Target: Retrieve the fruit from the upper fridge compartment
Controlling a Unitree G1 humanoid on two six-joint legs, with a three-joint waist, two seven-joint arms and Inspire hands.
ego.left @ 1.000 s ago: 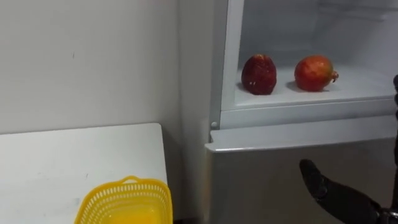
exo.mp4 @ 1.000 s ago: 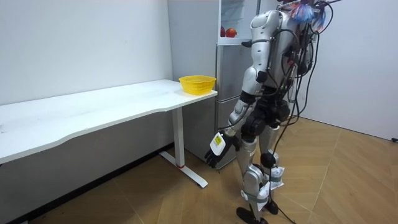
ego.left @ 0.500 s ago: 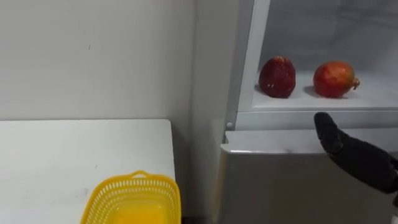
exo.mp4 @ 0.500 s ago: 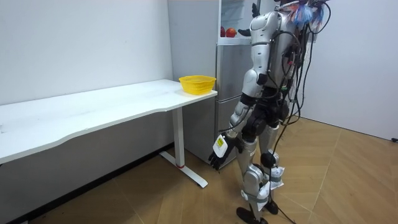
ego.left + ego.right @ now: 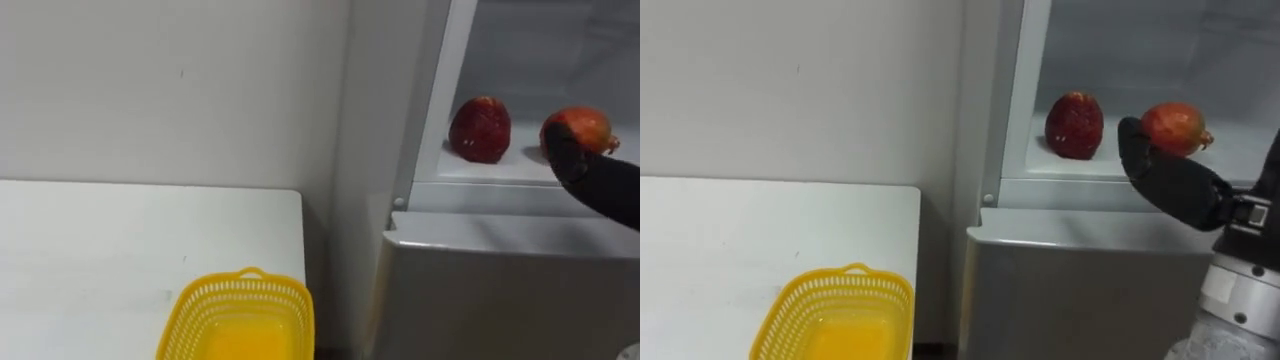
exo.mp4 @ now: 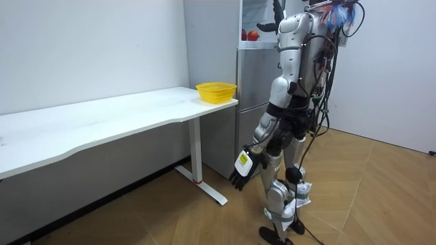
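Round red-orange pomegranate [image 5: 1175,128], small crown, on shelf [image 5: 1090,165] beside dark red apple; right robot hand [image 5: 1175,190] near, fingers straight, empty.

The robot stands upright facing the fridge [image 5: 1080,290], close to its front. Its right arm is raised to the fridge's open upper compartment, with the right robot hand [image 5: 1170,182] at the opening, fingers straight and together, holding nothing. The left arm hangs down before the fridge's lower door, and the left robot hand [image 6: 242,171] is low beside the thigh, fingers loose.
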